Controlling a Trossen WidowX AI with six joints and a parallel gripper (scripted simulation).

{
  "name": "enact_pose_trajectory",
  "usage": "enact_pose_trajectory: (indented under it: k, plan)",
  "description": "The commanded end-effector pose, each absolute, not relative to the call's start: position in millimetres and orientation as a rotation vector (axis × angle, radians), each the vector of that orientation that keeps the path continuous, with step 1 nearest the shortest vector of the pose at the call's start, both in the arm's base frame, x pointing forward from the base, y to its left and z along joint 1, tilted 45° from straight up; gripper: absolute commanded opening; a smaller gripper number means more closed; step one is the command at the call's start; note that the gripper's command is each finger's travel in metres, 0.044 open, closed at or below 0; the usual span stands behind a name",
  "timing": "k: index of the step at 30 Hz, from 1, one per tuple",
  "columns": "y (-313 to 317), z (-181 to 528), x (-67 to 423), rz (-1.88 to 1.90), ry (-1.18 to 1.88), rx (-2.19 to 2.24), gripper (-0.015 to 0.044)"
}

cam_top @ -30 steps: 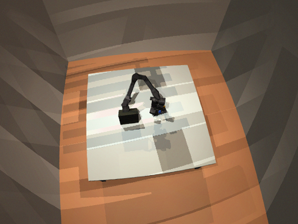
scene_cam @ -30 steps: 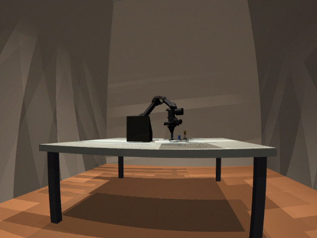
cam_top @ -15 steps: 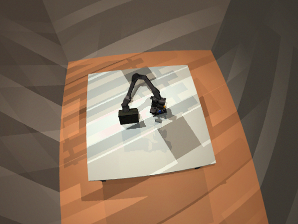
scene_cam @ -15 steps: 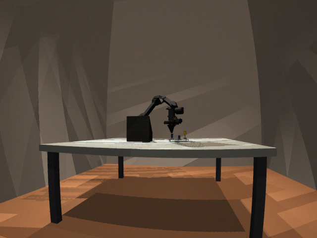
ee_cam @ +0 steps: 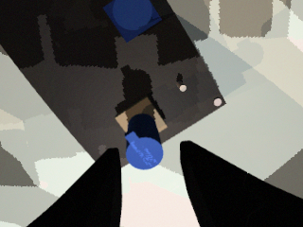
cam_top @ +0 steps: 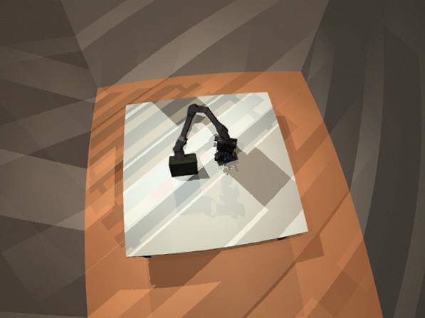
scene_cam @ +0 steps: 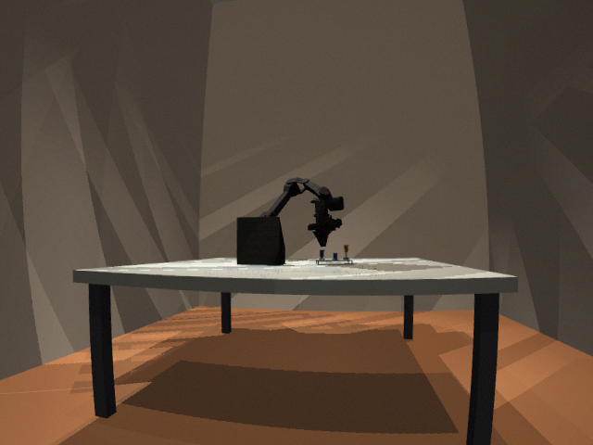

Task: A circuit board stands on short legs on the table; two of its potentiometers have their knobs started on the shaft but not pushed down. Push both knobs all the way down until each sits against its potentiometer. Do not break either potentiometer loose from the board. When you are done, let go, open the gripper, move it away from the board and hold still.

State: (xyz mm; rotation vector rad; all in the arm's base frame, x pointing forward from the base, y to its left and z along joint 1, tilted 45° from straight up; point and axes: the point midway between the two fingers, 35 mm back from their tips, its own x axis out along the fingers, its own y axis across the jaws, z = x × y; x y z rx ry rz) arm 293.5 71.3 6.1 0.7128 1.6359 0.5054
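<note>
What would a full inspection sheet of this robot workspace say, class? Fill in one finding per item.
Surface: pale striped table top on dark legs.
Job's things: dark flat circuit board; round blue knob on a tan potentiometer; square blue part farther along the board.
Clutter: nothing seen.
Grippers: black two-fingered hand open, holding nothing; the round knob shows in the gap between its fingers, untouched.
Cables: nothing seen.
Surroundings: orange floor, grey-brown walls.
</note>
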Motion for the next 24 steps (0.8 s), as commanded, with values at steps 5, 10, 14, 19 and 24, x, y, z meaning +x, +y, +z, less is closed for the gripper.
enact_pose_trajectory:
  k: [5,10,14,19,24]
  plan:
    - [60.5,12.3,313.7,0.374,1.630,0.850,0.0000]
    - [60.4,15.8,322.2,0.237,1.687,0.973,0.0000]
    - [60.3,18.6,328.9,0.122,1.727,1.070,0.0000]
    - [60.5,22.1,337.1,-0.027,1.769,1.190,0.0000]
    - [60.7,25.7,344.9,-0.183,1.802,1.306,0.0000]
